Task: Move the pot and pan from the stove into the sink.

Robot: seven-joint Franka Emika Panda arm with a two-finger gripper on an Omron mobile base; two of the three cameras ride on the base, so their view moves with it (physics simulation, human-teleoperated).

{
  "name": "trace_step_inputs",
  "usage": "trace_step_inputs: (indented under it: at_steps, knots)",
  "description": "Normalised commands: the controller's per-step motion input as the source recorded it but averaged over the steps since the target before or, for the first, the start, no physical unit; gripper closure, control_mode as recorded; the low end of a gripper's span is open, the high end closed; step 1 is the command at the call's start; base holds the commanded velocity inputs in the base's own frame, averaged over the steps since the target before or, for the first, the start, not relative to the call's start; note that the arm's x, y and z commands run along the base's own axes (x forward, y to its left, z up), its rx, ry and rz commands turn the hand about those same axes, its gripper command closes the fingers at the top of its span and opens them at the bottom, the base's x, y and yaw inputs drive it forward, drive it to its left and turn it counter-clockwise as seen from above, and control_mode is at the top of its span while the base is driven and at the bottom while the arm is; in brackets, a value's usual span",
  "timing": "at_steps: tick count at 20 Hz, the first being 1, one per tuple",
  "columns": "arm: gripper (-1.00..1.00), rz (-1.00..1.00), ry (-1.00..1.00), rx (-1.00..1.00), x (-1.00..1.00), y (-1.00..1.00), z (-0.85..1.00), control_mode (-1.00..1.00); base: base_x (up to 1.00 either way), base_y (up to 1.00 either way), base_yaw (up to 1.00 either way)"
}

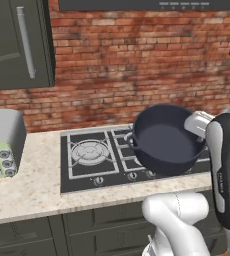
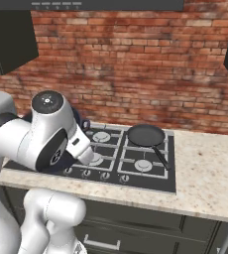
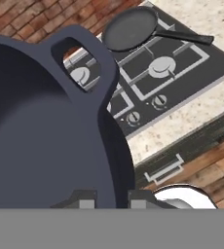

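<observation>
Status: pot [image 1: 165,142] is off the stove [image 1: 89,162] and in the air, tilted toward the camera, centre-right of the left base view. It hangs over the right half of the cooktop, its open mouth facing the lens; inside looks empty. In the hand view the pot wall takes up the left and centre of the frame, with one loop handle up top.

Gripper [image 3: 111,203]: clamped narrow on the pot's rim. Finger tips sit at the bottom centre of the hand view, one each side of the wall. So it's holding the pot, not just touching it.

Pan [image 2: 145,135] is untouched, sitting on a rear burner, upper centre of the right base view, long handle pointing toward the lower right of the frame. In the hand view it's at top centre, well apart from the pot.

Sink: can't place it from these frames. The counter [image 1: 27,187] at lower left of the left base view carries a toaster oven [image 1: 2,145], no basin there. The counter right of the stove in the right base view is bare stone.

Progress, my read: roughly a quarter. Pot is lifted but not delivered. Left to do: carry the pot to the sink, release, come back, grab the pan, carry that too.

Risk: a rim pinch on a tilted pot could slip or swing in transit.
</observation>
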Motion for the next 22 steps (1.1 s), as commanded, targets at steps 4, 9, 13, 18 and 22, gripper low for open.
trace_step_inputs:
  at_steps: [4, 9, 13, 18, 22]
  knots:
    - [1.0, 0.0, 0.0, 0.0, -0.03, 0.0, 0.0, -1.0, 0.0, 0.0, 0.0]
    - [1.0, 0.0, 0.0, 0.0, -0.07, 0.0, 0.0, 1.0, -0.45, -0.02, 0.09]
    - [1.0, 0.0, 0.0, 0.0, 0.0, 0.0, 0.0, 1.0, -0.43, -0.09, 0.39]
    - [1.0, 0.0, 0.0, 0.0, 0.0, 0.0, 0.0, 1.0, -0.34, -0.08, 0.42]
    - [1.0, 0.0, 0.0, 0.0, 0.0, 0.0, 0.0, 1.0, -0.26, -0.03, 0.44]
